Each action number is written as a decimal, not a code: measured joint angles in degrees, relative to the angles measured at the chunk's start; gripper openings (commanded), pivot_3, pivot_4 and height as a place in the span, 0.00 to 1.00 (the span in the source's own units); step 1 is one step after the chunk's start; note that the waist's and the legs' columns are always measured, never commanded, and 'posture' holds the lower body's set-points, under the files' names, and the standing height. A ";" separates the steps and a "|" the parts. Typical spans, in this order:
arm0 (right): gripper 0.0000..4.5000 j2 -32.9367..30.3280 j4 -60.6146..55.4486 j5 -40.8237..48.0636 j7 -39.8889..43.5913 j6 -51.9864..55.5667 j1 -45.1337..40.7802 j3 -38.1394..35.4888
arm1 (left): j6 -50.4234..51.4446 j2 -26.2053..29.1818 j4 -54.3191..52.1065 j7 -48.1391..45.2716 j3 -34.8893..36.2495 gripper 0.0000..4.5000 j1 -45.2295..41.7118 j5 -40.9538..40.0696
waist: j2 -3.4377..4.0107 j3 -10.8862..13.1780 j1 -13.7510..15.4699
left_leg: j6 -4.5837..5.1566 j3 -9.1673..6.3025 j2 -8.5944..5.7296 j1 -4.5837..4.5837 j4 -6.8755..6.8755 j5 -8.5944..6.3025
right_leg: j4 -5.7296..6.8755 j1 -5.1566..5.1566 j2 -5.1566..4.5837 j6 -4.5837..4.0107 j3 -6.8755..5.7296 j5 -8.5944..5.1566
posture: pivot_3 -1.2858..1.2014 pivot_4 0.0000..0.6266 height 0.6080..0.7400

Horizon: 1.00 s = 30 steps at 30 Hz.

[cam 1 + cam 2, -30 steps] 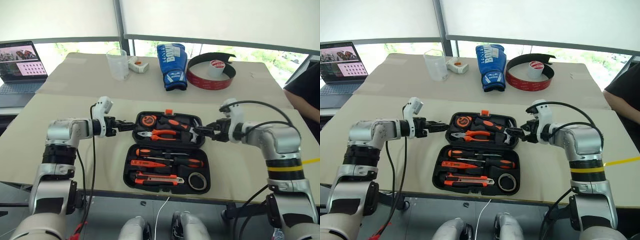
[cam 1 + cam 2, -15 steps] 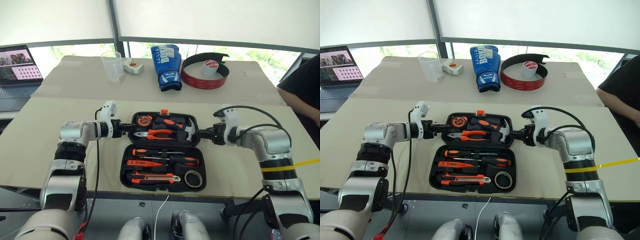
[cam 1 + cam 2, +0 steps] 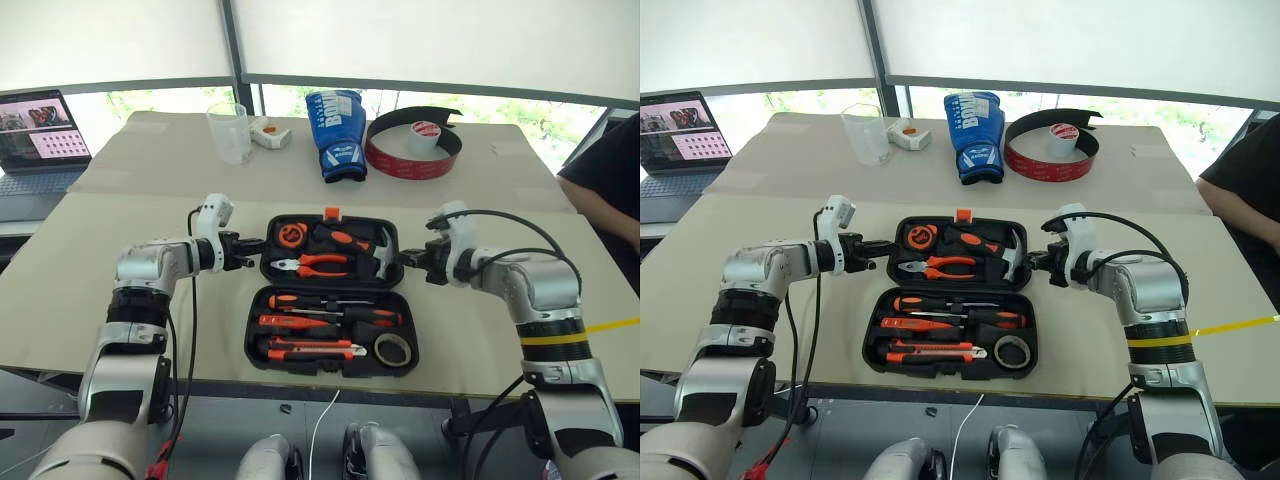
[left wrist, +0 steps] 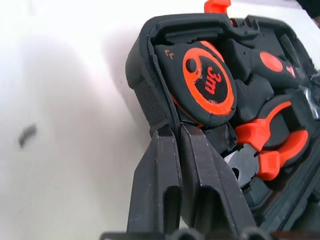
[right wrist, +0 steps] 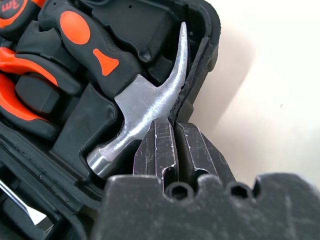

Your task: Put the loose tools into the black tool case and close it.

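While the black tool case [image 3: 332, 300] lies open mid-table in the head views, tools all slotted in, each gripper pinches a far-half side wall. Left wrist view: left gripper [image 4: 175, 131] clamped by the tape measure [image 4: 207, 82]. Right wrist view: right gripper [image 5: 175, 126] clamped beside the hammer [image 5: 145, 107].

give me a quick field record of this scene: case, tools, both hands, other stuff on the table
case: black tool case lies open flat on the table, orange latch at its far edge
tools in near half: screwdrivers, utility knife, tape roll
tools in far half: tape measure, pliers, hammer
left hand: shut on the far half's left rim
right hand: shut on its right rim, beside the hammer head
elsewhere: laptop, clear cup, blue glove
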 measured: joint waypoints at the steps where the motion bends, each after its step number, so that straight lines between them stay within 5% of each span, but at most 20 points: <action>1: 0.01 0.14 -0.01 -0.60 -0.90 -1.94 -0.37 -0.39 | -3.15 -0.39 -0.66 0.19 0.09 0.00 0.14 0.36 | 0.00 0.02 0.05 | 0.00 0.00 0.00 -0.08 -0.02 0.03 | -0.02 -0.07 -0.01 -0.03 -0.01 0.02 | 0.52 0.24 0.90; 10: 0.01 -0.26 -8.05 -11.15 -4.40 -26.77 8.51 1.81 | -32.34 -0.43 -9.39 1.50 -1.55 0.00 7.78 7.85 | 0.01 0.01 -0.12 | 0.01 0.11 0.03 -0.20 -0.42 0.05 | -0.09 -0.21 0.27 -0.06 -0.08 0.01 | 0.52 0.24 0.90; 20: 0.01 0.41 -15.59 -13.24 -4.86 -39.98 22.83 1.14 | -37.56 0.35 -18.86 4.61 -1.74 0.00 18.65 9.72 | 0.01 -0.05 -0.05 | -0.04 0.15 0.13 0.53 -0.42 0.05 | -0.12 0.33 0.13 0.40 0.15 -0.27 | 0.52 0.24 0.90; 27: 0.50 -5.76 -25.46 -7.38 0.67 -36.01 33.59 -5.59 | -25.05 7.14 -31.12 4.26 3.86 0.52 29.92 3.54 | 0.01 -0.02 -0.08 | -0.03 0.13 0.19 0.35 -0.42 0.06 | -0.08 0.12 0.15 0.38 0.16 -0.28 | 0.52 0.24 0.90; 28: 0.52 -8.74 -28.26 -4.08 3.58 -33.57 34.98 -8.21 | -19.85 9.73 -33.77 3.05 6.17 0.60 31.60 0.14 | 0.01 -0.01 0.03 | -0.03 0.09 0.19 0.31 -0.41 0.05 | -0.10 0.10 0.15 0.38 0.13 -0.28 | 0.52 0.24 0.90; 30: 0.52 -13.55 -32.11 1.01 8.71 -31.03 37.86 -12.69 | -14.07 15.00 -35.74 -0.07 9.02 0.60 32.97 -3.81 | 0.01 -0.01 0.32 | -0.02 -0.02 0.19 0.29 -0.41 0.04 | -0.13 0.12 0.17 0.35 0.05 -0.31 | 0.52 0.24 0.90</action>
